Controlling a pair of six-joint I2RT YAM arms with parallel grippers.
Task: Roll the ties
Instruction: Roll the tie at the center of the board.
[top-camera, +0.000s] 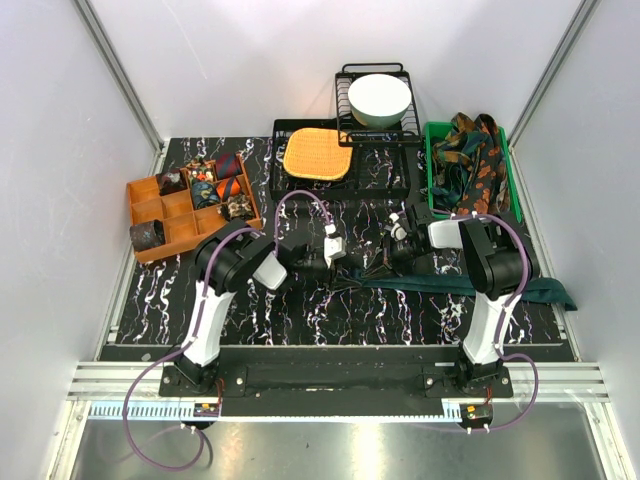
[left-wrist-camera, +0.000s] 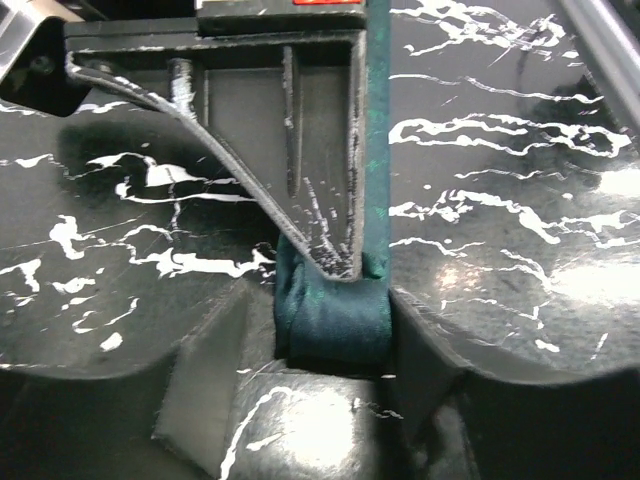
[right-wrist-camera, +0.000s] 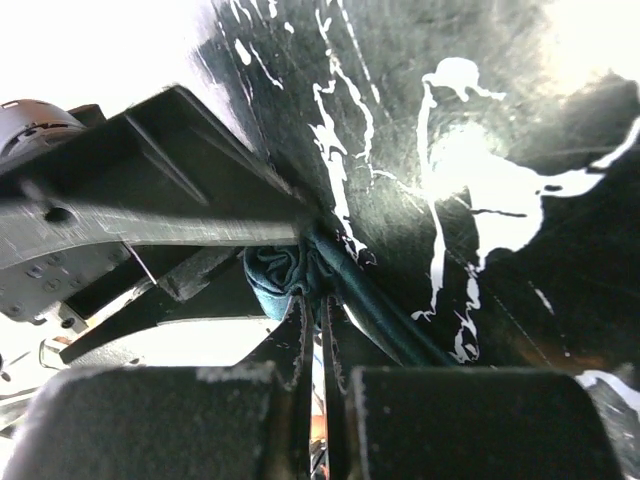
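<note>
Teal tie (top-camera: 470, 288): rolled end at mid-bench (top-camera: 300, 310).
My left tool (top-camera: 345, 266) is open around the small coil (left-wrist-camera: 335, 320). My right tool (right-wrist-camera: 311, 315) is closed, tips against the coil. The rest lies flat, trailing right.

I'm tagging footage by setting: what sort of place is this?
Probably a lab robot cell, not a home: plain white walls framed by aluminium rails, left arm and right arm bolted to a marble-pattern table, an orange tray of rolled ties.
</note>
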